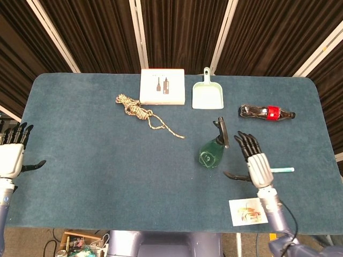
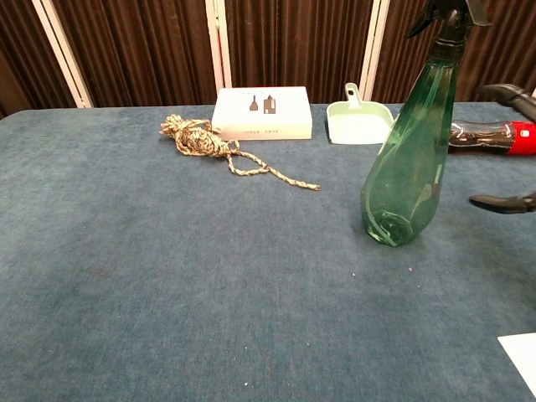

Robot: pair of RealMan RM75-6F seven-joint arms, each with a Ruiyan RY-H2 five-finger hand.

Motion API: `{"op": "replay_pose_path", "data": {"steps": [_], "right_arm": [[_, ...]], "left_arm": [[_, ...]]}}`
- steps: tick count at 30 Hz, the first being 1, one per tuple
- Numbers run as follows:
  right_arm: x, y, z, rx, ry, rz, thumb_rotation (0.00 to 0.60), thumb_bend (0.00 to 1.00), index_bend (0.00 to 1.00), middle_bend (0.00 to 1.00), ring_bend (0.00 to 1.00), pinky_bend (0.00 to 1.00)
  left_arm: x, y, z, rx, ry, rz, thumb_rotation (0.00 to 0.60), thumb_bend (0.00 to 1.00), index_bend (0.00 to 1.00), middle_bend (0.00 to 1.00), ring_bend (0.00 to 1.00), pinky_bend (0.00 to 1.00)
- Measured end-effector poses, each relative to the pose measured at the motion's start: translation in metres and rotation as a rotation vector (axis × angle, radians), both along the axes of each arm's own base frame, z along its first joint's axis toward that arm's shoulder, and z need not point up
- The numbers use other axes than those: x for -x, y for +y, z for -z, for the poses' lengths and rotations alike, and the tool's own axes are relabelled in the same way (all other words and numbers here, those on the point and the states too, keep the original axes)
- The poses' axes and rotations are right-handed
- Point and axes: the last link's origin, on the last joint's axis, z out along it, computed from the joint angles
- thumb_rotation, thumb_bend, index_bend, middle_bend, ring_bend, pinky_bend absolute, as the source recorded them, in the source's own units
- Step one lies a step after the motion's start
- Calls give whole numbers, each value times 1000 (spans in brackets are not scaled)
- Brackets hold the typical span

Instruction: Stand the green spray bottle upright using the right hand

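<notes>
The green spray bottle (image 1: 213,150) (image 2: 408,159) stands upright on the blue table, its black trigger head on top. My right hand (image 1: 254,162) is off to its right, fingers spread, touching nothing; in the chest view only its dark fingertips (image 2: 507,201) show at the right edge, apart from the bottle. My left hand (image 1: 12,155) rests open at the table's far left edge, holding nothing.
A cola bottle (image 1: 266,112) lies behind the right hand, and a red-capped marker (image 1: 284,169) lies partly hidden under it. A mint dustpan (image 1: 207,93), white box (image 1: 162,86) and coiled rope (image 1: 136,110) sit at the back. A picture card (image 1: 248,211) lies near the front edge.
</notes>
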Motion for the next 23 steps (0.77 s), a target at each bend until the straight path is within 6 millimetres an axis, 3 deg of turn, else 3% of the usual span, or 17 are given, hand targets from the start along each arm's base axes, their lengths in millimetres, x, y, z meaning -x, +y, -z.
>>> {"op": "replay_pose_path", "data": {"steps": [11, 16, 23], "right_arm": [[54, -12, -64, 76, 530, 312, 600, 72, 0, 0, 0, 0], [66, 4, -96, 117, 528, 532, 600, 80, 0, 0, 0, 0], [55, 24, -129, 170, 459, 556, 600, 80, 0, 0, 0, 0]], "left_arm": [[-3, -4, 2, 6, 6, 7, 600, 105, 0, 0, 0, 0], [-8, -8, -1, -18, 7, 38, 600, 103, 0, 0, 0, 0], [-14, -20, -2, -27, 8, 82, 600, 103, 0, 0, 0, 0]]}}
